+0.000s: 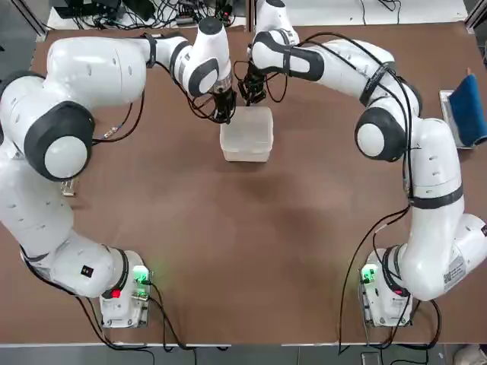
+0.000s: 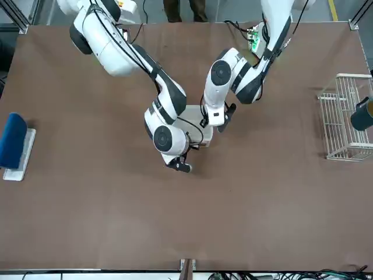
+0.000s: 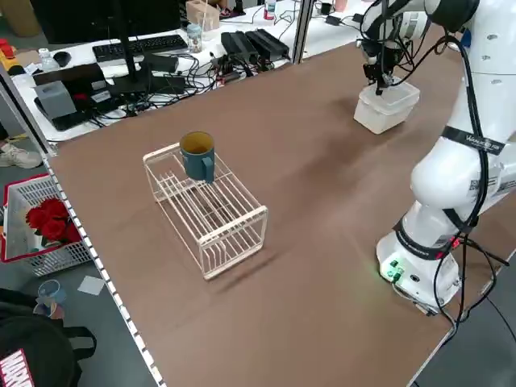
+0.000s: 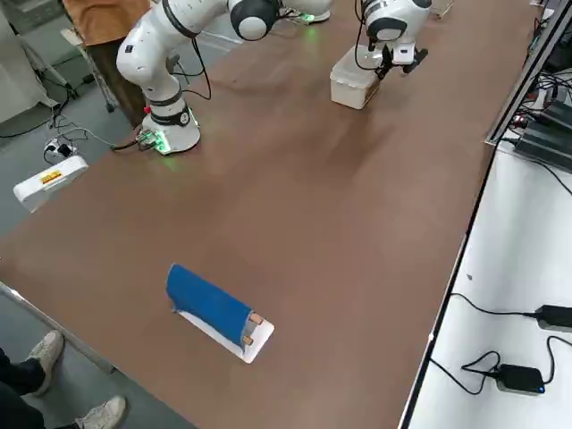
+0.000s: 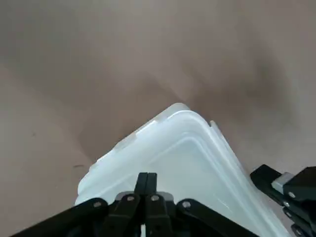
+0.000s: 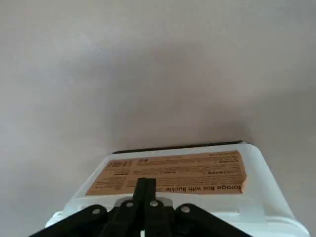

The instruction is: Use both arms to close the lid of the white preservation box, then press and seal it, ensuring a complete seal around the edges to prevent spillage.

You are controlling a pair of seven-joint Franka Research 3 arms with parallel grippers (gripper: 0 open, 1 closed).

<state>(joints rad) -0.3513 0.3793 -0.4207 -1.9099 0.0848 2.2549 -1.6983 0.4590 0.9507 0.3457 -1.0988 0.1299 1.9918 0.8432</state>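
Observation:
The white preservation box (image 1: 247, 135) sits at the far middle of the table with its translucent lid (image 5: 197, 158) lying flat on top. My left gripper (image 1: 223, 112) is shut, its tips pointing down on the lid's far left corner, and it shows again in its own wrist view (image 5: 146, 183). At the box's far edge my right gripper (image 1: 251, 93) is also shut; its tips (image 6: 144, 190) stand just above the rim, over the wall that carries a brown label (image 6: 168, 173). From the left side the box (image 3: 388, 106) shows below both hands.
A white wire rack (image 3: 208, 208) with a blue mug (image 3: 197, 153) on it stands at the table's left side. A blue-topped tray (image 1: 463, 112) lies at the right edge. Bare brown table lies between the box and the arm bases.

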